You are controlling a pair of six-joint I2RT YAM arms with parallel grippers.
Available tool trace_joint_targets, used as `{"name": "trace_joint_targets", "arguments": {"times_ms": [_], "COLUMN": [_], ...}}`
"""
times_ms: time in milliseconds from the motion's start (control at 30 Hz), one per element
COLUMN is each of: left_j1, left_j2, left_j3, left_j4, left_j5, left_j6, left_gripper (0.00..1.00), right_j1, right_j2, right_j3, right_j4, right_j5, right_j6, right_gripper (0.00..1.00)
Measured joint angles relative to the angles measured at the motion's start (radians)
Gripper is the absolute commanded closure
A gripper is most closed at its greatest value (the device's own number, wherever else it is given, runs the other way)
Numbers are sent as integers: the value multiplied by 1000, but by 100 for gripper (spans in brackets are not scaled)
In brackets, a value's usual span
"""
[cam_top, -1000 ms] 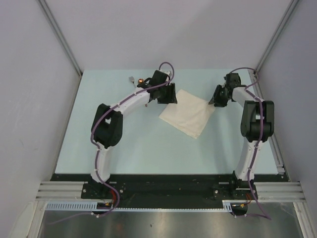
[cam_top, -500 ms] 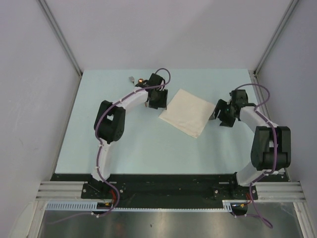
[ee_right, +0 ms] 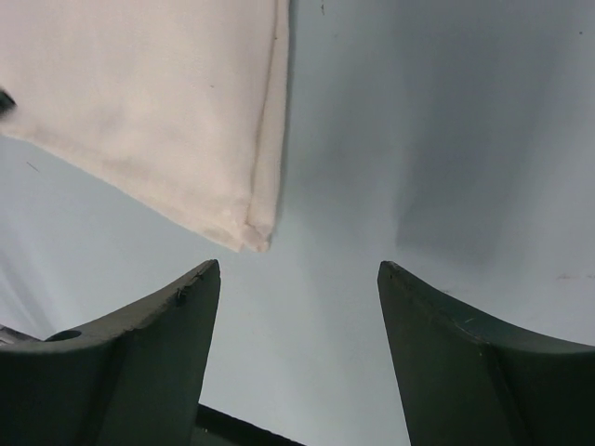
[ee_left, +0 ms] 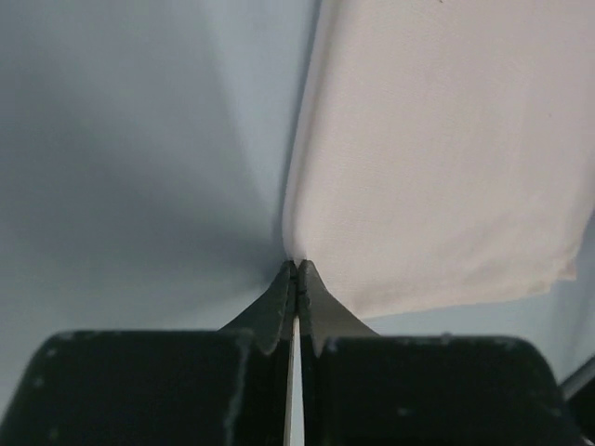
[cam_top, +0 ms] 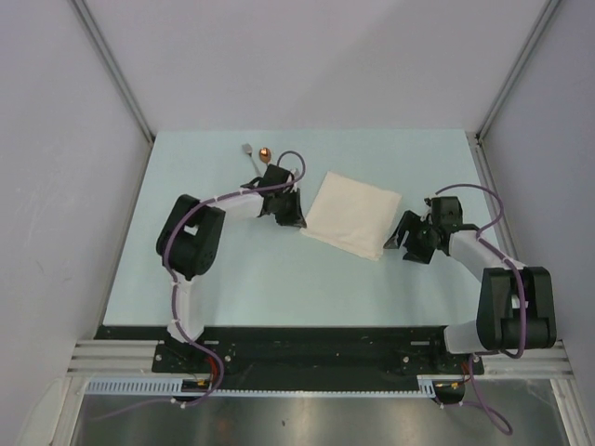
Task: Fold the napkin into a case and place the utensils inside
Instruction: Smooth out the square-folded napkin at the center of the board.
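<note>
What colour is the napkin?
The napkin is plain cream, unpatterned; best in left wrist view.

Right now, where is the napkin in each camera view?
Top external: napkin at centre, between the two arms.
Left wrist: napkin upper right, its edge pinched by the shut left gripper.
Right wrist: napkin upper left, ahead of the open right gripper.
Shared landmark: the pale blue table.

Left arm [cam_top: 237, 198] and right arm [cam_top: 474, 251]: white tubular links joined by black joint housings [cam_top: 191, 246]. A purple cable [cam_top: 174, 290] is routed along each arm from its base at 6 o'clock. Left gripper [ee_left: 297, 265]: black, with fingers tapering to thin tips. Right gripper [ee_right: 297, 269]: black, with broad curved fingers [ee_right: 153, 362].
</note>
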Motion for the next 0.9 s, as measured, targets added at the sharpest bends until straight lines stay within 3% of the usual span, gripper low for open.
{"name": "trace_joint_targets", "arguments": {"times_ms": [200,333,500,600,733,800,900], "left_j1": [-61,-164,-215,-205,-157,-116,-65], "left_j2": [-260,-405,-560,-646,-618,-523,-336], "left_j3": [-451,-663,-738,-706,-528,-408,-251], "left_j4": [248,340,261,159,156,201,285], "left_j5": [40,42,-39,-141,-166,-147,-117], "left_j6": [-170,-270,-298,-280,-259,-265,-281], "left_gripper": [98,58,43,50,86,92,93], "right_j1": [11,42,70,82,119,149,190], "right_j2": [-15,-26,-9,76,266,377,514], "right_j3": [-10,-10,22,117,293,381,463], "right_j4": [16,29,44,81,184,267,381], "right_j5": [-31,-64,-113,-143,-174,-205,-246], "right_j6": [0,0,8,32,76,115,177], "right_gripper": [26,25,25,27,43,48,60]}}
